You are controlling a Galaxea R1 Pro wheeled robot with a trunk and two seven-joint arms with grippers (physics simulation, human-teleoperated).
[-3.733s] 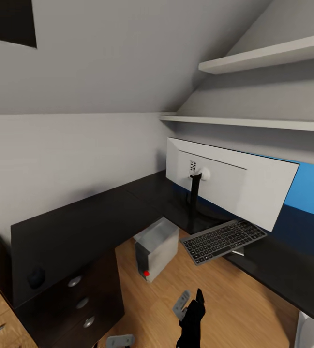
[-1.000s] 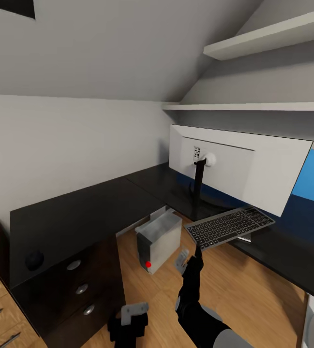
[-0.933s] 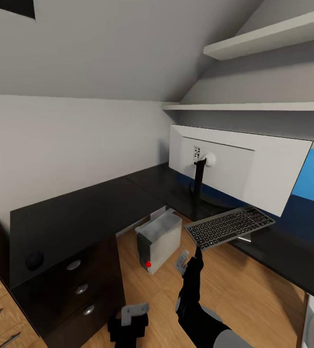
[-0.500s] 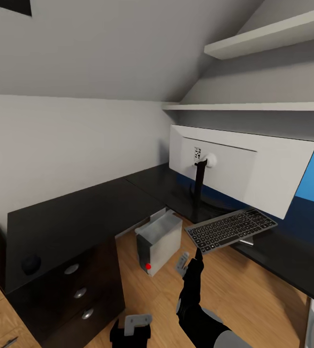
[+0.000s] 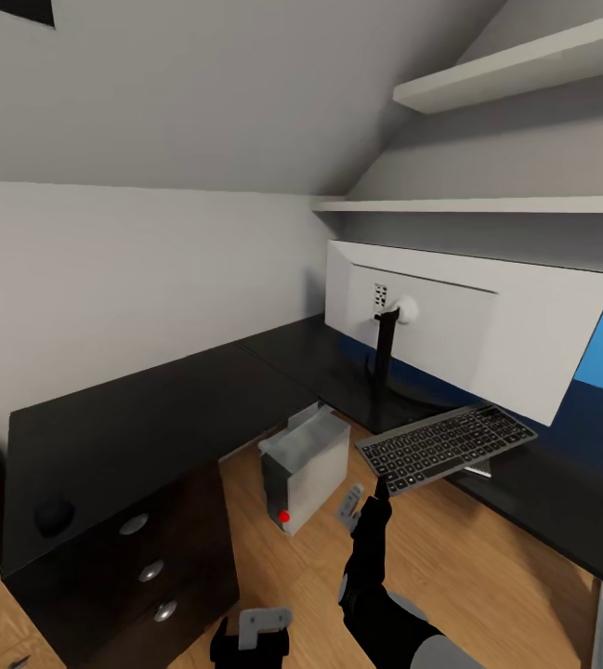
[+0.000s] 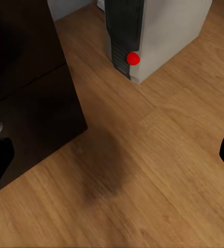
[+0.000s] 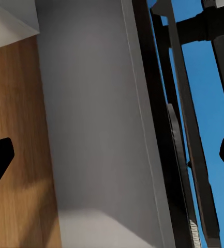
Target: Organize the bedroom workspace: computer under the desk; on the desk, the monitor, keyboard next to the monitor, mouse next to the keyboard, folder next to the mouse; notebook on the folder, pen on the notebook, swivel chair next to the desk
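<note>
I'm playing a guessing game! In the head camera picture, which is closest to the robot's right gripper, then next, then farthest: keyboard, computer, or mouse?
From the right gripper:
1. keyboard, just above it, overhanging the desk edge.
2. computer, on the floor to its left.
3. mouse, far left on the desk.

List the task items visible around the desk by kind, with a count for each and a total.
Monitor: 1
Keyboard: 1
Mouse: 1
Computer: 1
Desk: 1
Total: 5
</note>
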